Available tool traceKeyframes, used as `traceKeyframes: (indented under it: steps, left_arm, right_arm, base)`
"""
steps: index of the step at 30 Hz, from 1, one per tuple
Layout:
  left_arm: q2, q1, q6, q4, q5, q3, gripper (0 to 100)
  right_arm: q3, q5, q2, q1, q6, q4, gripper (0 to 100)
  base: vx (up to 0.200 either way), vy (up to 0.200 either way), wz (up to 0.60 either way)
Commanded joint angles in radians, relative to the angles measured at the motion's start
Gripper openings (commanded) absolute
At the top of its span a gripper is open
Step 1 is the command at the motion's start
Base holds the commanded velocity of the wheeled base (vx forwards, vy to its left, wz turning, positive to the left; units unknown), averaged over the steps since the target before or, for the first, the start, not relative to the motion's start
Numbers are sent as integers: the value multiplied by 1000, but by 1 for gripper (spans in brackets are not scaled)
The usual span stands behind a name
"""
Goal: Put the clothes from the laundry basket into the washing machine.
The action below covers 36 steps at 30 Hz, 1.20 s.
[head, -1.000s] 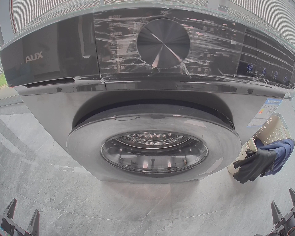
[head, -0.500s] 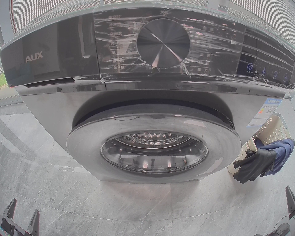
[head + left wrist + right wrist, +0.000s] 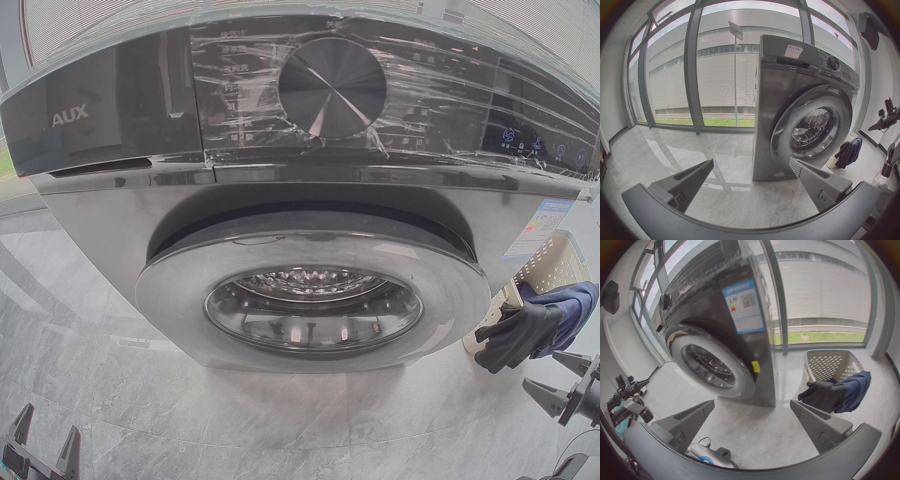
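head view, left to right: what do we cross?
In order: left pincer → washing machine door → black garment → blue garment. The right pincer sits below the garments and overlaps them sideways, so it is left unranked.

The washing machine [image 3: 94, 231] bears a white logo [image 3: 69, 115], small print around its dial [image 3: 332, 87], and a blue-edged energy label [image 3: 539, 228].
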Motion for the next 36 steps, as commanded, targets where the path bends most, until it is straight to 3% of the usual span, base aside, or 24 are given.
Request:
traceKeyframes:
  steps: [1,7,15,24,27,33,36]
  left_arm:
    - [-10,0,0,0,0,15,100]
    - [-12,0,0,0,0,15,100]
    - [-12,0,0,0,0,15,100]
    - [-12,0,0,0,0,15,100]
    - [-12,0,0,0,0,15,100]
    - [-12,0,0,0,0,15,100]
    - [-12,0,0,0,0,15,100]
  right_arm:
    - [-40,11,308,102,42,-135,100]
    - [-71,16,467,91,-41,-246,100]
    - [-148,37,562,102,-61,-276,100]
    - [-160,71,696,83,-148,-439,100]
    - [-161,102,728,83,-175,-471,100]
    - [-167,143,733,91,-175,-480,100]
    - [-167,186,729,95,-173,-480,100]
  base:
    - [0,0,0]
    - [0,0,0]
    - [0,0,0]
    - [0,0,0]
    - [0,0,0]
    - [0,0,0]
    - [0,0,0]
